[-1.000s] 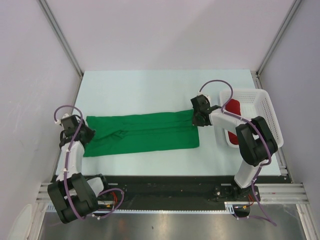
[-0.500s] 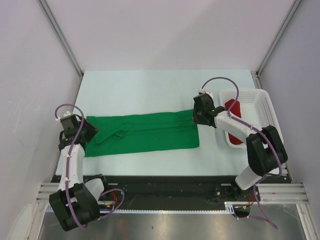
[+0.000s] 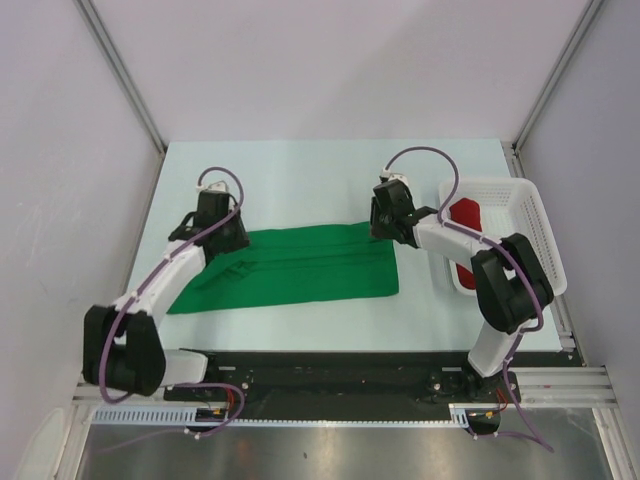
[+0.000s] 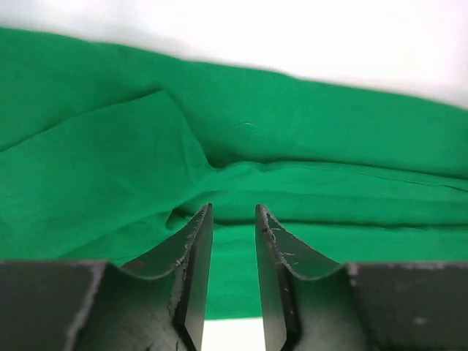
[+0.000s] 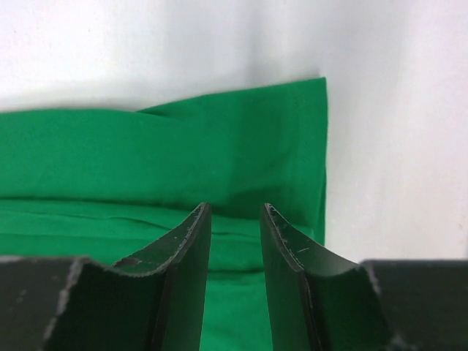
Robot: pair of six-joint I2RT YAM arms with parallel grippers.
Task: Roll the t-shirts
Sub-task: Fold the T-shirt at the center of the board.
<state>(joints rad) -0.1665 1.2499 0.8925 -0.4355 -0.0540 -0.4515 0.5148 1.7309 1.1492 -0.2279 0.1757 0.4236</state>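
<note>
Lying flat across the pale table point(image 3: 300, 175), the bright green cloth t-shirt point(image 3: 300, 268) awaits rolling, so the left gripper point(image 3: 224, 238) and right gripper point(image 3: 385, 230) hover part-open and empty over its left part and near its far right corner, likely to grip there, with the rolled red t-shirt point(image 3: 463, 212) in the white mesh basket point(image 3: 532, 228) at the right edge.

Pale flat tabletop point(image 3: 300, 170): folded bright green cloth t-shirt point(image 3: 300, 268) lies flat at centre; white plastic mesh basket point(image 3: 537, 232) at right edge.
</note>
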